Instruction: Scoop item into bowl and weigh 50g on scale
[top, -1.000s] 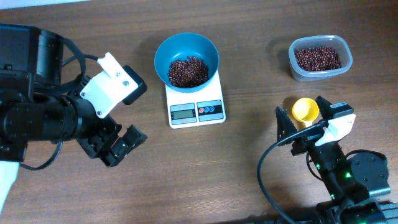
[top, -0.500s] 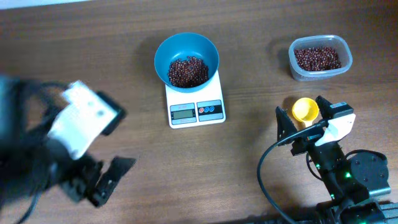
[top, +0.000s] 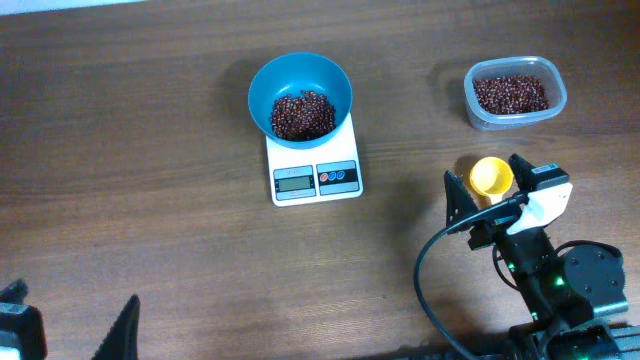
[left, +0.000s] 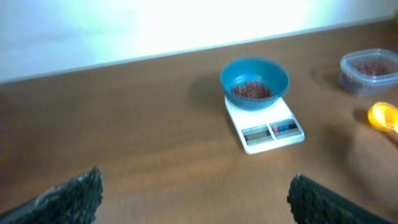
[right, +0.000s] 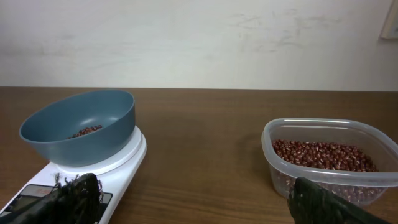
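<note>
Well, the teal bowl (top: 262, 85) sits on the scale (top: 345, 152), with red-brown beans (top: 302, 114) heaped inside. Right of the scale, a clear tub (top: 470, 102) holds more. The left end effector (left: 196, 186), well off the scale's front-left, gapes wide and empty over the worktop (top: 150, 150). The right end effector (top: 482, 170), front-right, gapes too, a yellow scoop (top: 490, 176) lying on the table below its fingers.

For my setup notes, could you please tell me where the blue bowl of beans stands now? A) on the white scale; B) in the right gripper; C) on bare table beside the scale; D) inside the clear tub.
A: the overhead view shows the bowl resting on top of the scale, with the beans inside it.
</note>
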